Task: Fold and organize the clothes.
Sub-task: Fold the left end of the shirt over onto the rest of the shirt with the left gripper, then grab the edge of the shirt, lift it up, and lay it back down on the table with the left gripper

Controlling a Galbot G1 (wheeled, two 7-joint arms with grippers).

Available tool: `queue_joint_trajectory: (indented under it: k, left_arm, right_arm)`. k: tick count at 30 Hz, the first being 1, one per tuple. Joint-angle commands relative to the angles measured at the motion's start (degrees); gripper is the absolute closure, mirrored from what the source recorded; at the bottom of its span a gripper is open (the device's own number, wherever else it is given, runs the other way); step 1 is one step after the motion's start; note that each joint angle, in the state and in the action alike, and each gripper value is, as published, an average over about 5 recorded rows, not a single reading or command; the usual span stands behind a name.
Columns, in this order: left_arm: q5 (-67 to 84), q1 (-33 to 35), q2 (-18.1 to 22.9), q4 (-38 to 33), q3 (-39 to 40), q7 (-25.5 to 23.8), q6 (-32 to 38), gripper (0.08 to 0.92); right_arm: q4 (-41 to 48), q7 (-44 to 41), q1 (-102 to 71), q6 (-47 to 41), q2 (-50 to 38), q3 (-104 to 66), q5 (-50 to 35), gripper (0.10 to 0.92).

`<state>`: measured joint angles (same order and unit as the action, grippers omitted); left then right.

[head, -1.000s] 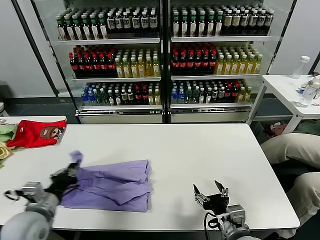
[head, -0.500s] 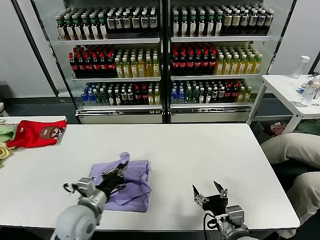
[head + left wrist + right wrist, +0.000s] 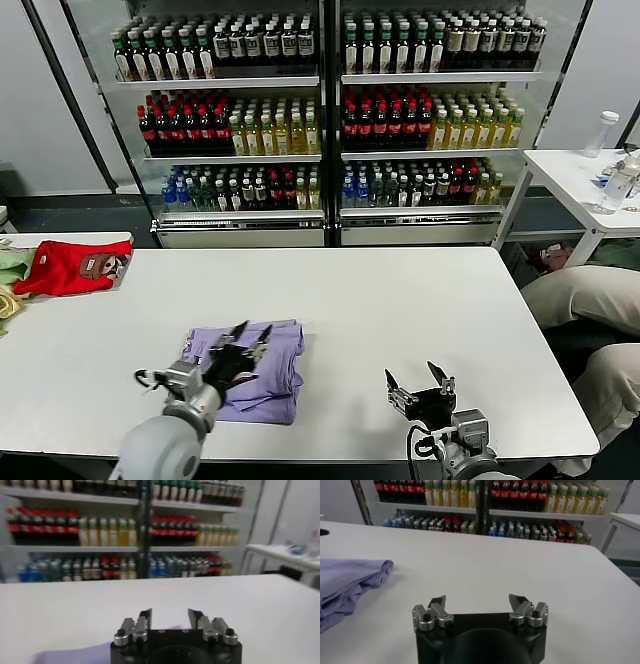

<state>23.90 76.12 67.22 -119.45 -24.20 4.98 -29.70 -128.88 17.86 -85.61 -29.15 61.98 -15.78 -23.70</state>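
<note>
A lavender T-shirt (image 3: 265, 370) lies folded into a compact bundle on the white table (image 3: 400, 300), left of centre near the front edge. My left gripper (image 3: 252, 333) hovers open and empty over the bundle's top. In the left wrist view the left gripper (image 3: 170, 614) is open, with a strip of the lavender cloth (image 3: 70, 653) below it. My right gripper (image 3: 417, 378) is open and empty, parked low at the table's front right. In the right wrist view the right gripper (image 3: 477, 600) is open and the T-shirt (image 3: 347, 587) lies off to one side.
A red garment (image 3: 70, 266) and green and yellow clothes (image 3: 10, 270) lie at the table's far left. Drink coolers (image 3: 320, 110) stand behind the table. A side table with bottles (image 3: 605, 170) is at the back right. A person's legs (image 3: 585, 300) are beside the right edge.
My left gripper carried the shirt's left part rightward over the rest, folding it into a narrower bundle, then let go and opened. The right arm has not moved.
</note>
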Motion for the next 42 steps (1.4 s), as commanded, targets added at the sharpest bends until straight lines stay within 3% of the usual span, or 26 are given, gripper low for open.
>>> queue_joint_trajectory:
  k: [1, 7, 14, 27, 32, 38, 42]
  left_arm:
    - [1.9, 7.9, -6.2, 10.5, -15.8, 1.9, 2.9, 0.314]
    - [7.0, 7.8, -3.9, 11.3, -14.5, 1.9, 0.9, 0.187]
    - [14.8, 6.7, -2.7, 11.7, -13.5, -0.4, 1.8, 0.199]
    - [16.3, 6.3, -2.0, 13.2, -12.3, -4.7, 4.1, 0.562]
    - [16.4, 7.1, -2.3, 9.9, -14.4, -5.0, 4.4, 0.692]
    - [17.7, 8.8, -4.7, 0.2, -28.6, -5.3, 0.4, 0.855]
    - [18.7, 8.7, -9.6, 0.4, -42.0, -8.8, -3.4, 0.888]
  right_arm:
    - [0.7, -0.1, 0.4, 0.1, 0.1, 0.4, 0.0, 0.203]
    - [1.0, -0.1, 0.4, 0.1, 0.2, 0.4, 0.1, 0.203]
    - [0.9, -0.1, 0.1, 0.2, 0.1, 0.1, 0.2, 0.203]
    - [1.4, -0.2, 0.2, 0.6, 0.1, 0.3, 0.3, 0.203]
    - [1.4, -0.3, 0.1, 0.8, -0.1, 0.1, 0.3, 0.203]
    - [1.3, -0.2, 0.1, 0.9, -0.2, 0.1, 0.3, 0.203]
    - [1.5, -0.3, 0.2, 1.0, -0.3, 0.1, 0.2, 0.203]
